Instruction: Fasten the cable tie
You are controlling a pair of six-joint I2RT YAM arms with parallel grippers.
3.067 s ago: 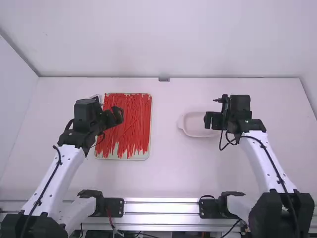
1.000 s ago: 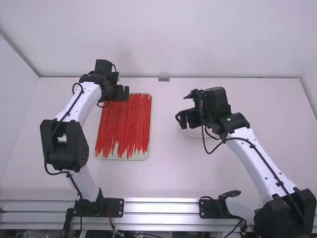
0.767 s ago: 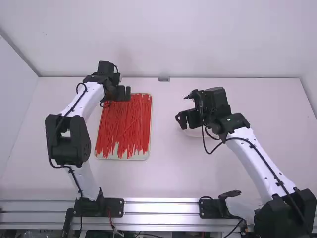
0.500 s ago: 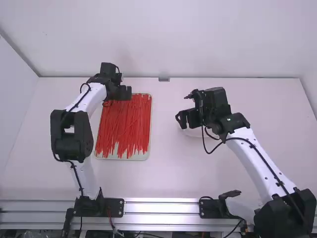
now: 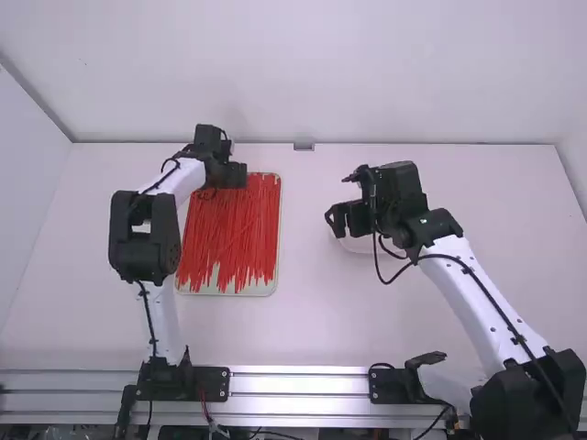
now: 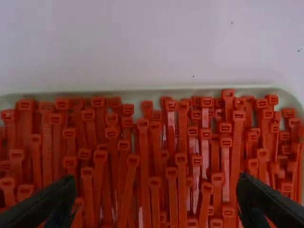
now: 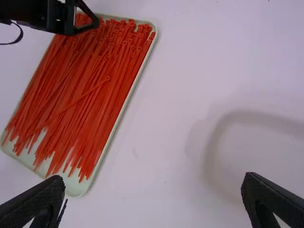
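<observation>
I see the ties [image 5: 229,234] lying in the tray [image 5: 225,291], with their heads at the far end. My right gripper [image 7: 153,190] hangs wide open and empty, well apart to the right of them. My left gripper [image 6: 156,185], also wide open and holding nothing, is just over the tie heads.

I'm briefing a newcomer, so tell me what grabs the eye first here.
The bed of red cable ties on a pale tray, left of the middle of the table, stands out first. The left claw hangs open over the tray's far end. The right claw, open too, is right of the middle.
</observation>
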